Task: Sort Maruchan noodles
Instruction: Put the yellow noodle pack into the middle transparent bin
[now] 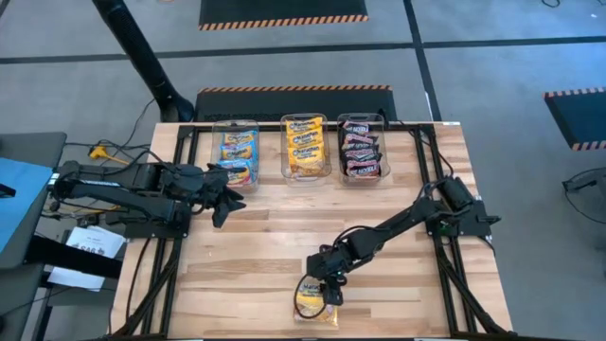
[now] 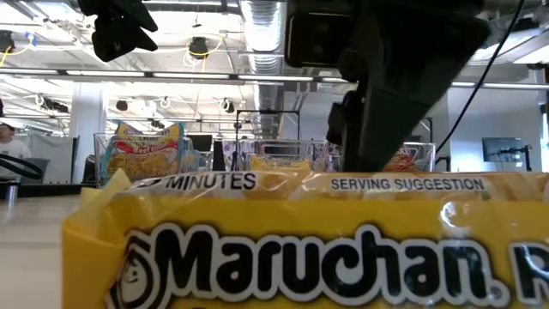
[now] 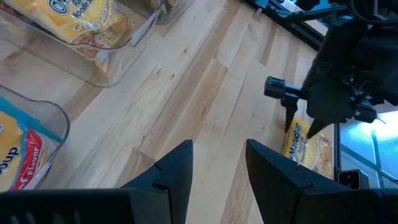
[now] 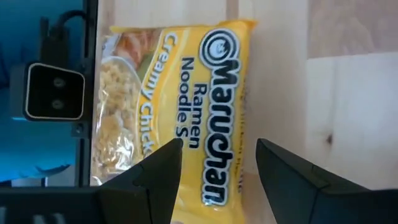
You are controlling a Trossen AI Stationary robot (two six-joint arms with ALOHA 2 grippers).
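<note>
Down at the near edge of the wooden worktop (image 1: 265, 246), the right gripper (image 1: 331, 281) hangs just above a lone yellow Maruchan packet (image 1: 316, 303), its two dark fingers (image 4: 155, 177) spread wide with the packet's printed face showing between them; they straddle it without closing on it. That yellow packet lies flat, close to the worktop's front edge, so near the low camera that its lettering fills the bottom of that view. Across the worktop, along the far edge, three clear bins stand side by side: the left bin (image 1: 237, 128) holds light blue-pink packets (image 1: 239, 152), the middle bin (image 1: 305, 121) holds yellow-orange packets (image 1: 305, 147), and the right bin (image 1: 363, 121) holds black-red packets (image 1: 363, 150). The left gripper (image 1: 227, 196) waits on the left side, just in front of the left bin, with its fingers (image 3: 177, 171) held apart and nothing between them, pointing out over bare wood toward the right arm. Beyond the worktop, at the left of the low view, part of a person (image 2: 10, 146) shows in the room.
</note>
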